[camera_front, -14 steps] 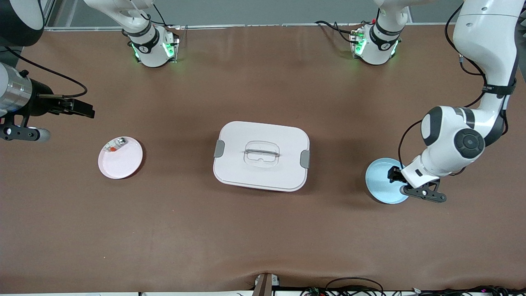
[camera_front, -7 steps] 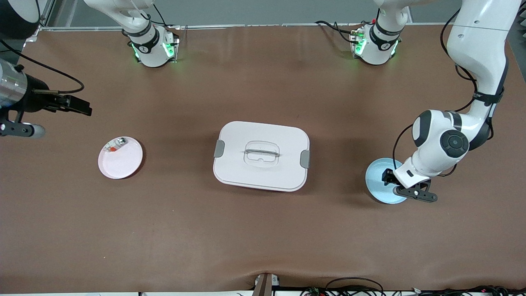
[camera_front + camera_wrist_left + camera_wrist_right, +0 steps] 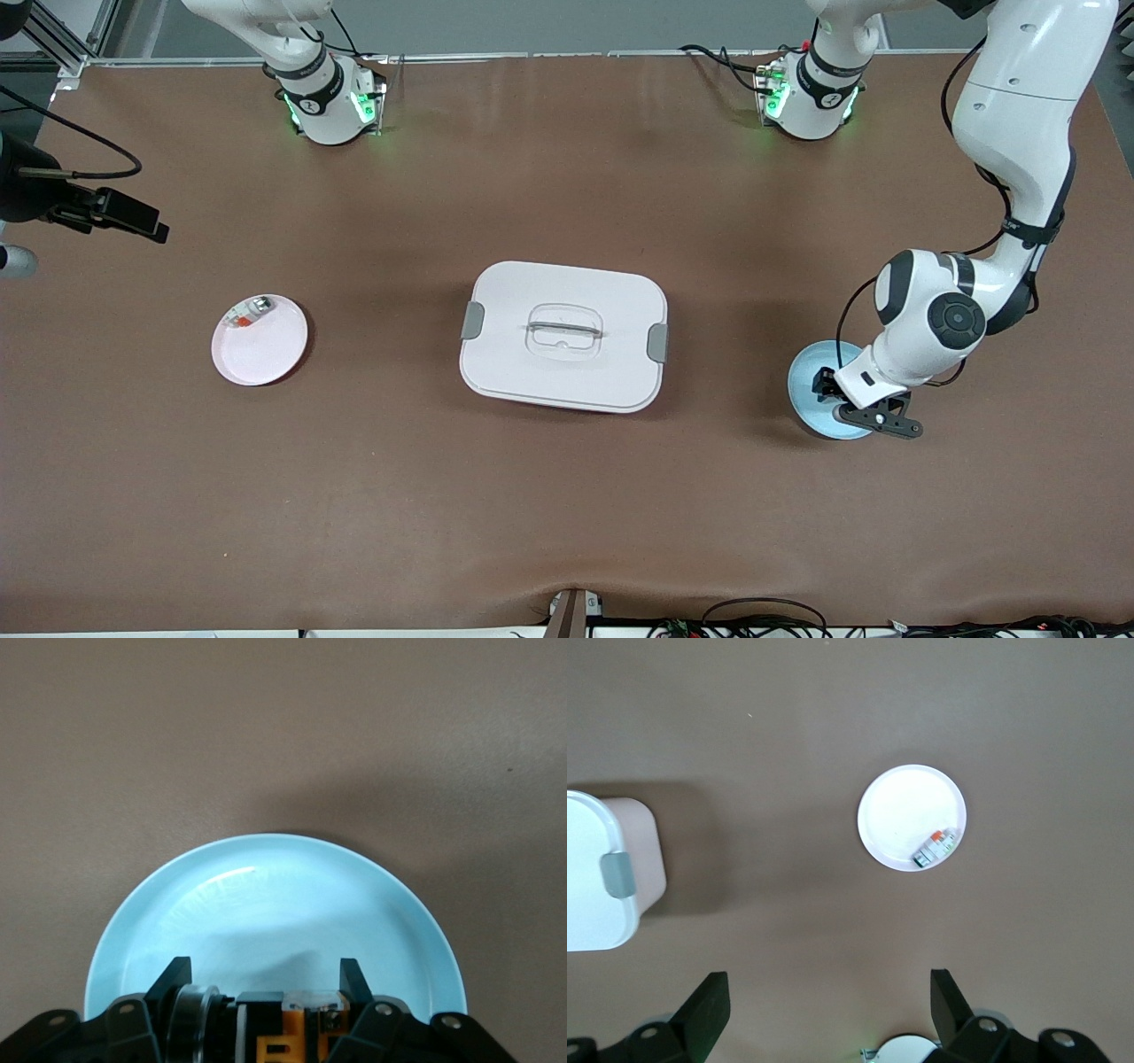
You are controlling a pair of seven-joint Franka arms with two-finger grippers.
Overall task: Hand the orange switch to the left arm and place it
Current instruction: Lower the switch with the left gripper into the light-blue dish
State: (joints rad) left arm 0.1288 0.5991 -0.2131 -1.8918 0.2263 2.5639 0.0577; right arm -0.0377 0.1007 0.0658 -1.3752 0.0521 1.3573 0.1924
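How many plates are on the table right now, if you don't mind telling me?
2. The pink plate lies toward the right arm's end of the table; the blue plate lies toward the left arm's end, under the left gripper.

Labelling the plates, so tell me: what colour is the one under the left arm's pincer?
Light blue plate, clearest in the left wrist view.

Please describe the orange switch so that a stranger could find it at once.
Start at the white box mid-table, then go toward the left arm's end to the blue plate. Over it, the left gripper holds the orange switch, a tiny orange-bodied part between black fingers.
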